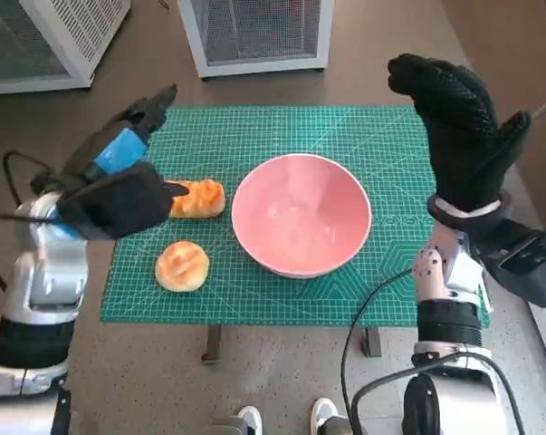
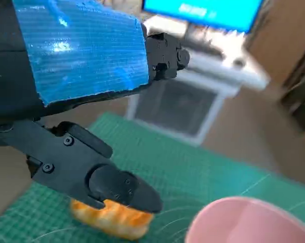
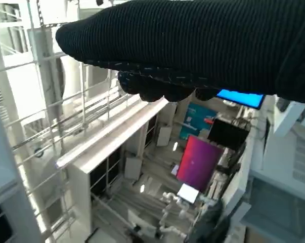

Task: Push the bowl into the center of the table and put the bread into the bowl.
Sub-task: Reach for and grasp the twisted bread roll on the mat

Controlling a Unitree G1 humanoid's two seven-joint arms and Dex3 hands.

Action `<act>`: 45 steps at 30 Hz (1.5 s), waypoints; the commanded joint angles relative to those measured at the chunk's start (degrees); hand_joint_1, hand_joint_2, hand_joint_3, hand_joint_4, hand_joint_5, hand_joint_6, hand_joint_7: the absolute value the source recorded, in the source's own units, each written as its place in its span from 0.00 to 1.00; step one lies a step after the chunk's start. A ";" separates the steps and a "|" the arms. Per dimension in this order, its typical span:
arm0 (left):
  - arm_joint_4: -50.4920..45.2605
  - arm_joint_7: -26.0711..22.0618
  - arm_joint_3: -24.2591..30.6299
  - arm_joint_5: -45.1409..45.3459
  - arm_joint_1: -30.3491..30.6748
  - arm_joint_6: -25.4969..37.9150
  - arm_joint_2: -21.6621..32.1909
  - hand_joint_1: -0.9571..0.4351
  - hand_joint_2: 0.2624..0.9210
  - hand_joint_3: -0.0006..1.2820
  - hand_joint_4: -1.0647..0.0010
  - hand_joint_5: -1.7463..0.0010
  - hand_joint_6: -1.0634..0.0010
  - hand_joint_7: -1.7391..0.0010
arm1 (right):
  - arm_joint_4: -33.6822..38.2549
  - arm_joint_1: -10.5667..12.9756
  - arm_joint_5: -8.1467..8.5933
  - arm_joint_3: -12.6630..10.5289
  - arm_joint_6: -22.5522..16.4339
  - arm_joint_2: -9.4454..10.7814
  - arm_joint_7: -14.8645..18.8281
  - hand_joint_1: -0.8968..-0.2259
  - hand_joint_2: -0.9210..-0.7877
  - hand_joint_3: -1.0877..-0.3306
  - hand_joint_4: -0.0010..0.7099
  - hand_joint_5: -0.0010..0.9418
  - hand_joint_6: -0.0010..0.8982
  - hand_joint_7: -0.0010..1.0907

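The pink bowl (image 1: 301, 214) already sits about mid-frame on the green cutting mat (image 1: 254, 136), so it's the bread's turn. Two pieces: an elongated bread roll (image 1: 198, 198) just left of the bowl and a round bun (image 1: 182, 265) below it. The left hand (image 1: 119, 186) hovers over the long roll, fingers apart, holding nothing. The right hand (image 1: 458, 127) is raised at upper right, fingers spread, empty. The bread looks soft and light, so I'd pinch it gently across the middle; it squashes easily.
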 commanded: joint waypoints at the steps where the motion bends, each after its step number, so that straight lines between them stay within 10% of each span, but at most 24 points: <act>1: 4.28 -2.05 -4.05 3.14 -3.70 3.18 -0.40 0.71 0.66 0.01 0.98 1.00 0.87 0.97 | -0.11 1.96 0.21 0.42 0.82 -0.63 0.54 0.46 0.00 0.53 0.31 0.02 0.03 0.53; 17: 20.85 -3.57 -11.37 5.13 -10.34 1.48 -2.71 0.68 0.67 0.01 0.97 1.00 0.86 0.98 | 0.33 2.34 0.24 0.40 1.13 -0.77 -0.17 0.47 0.00 0.53 0.32 0.02 0.03 0.54; 45: 60.78 7.94 -18.81 6.82 -19.51 -9.43 -12.31 0.66 0.74 0.02 0.83 0.98 0.70 0.97 | -2.30 3.97 1.57 0.35 4.51 -0.05 -1.09 0.46 0.00 0.57 0.33 0.01 0.03 0.54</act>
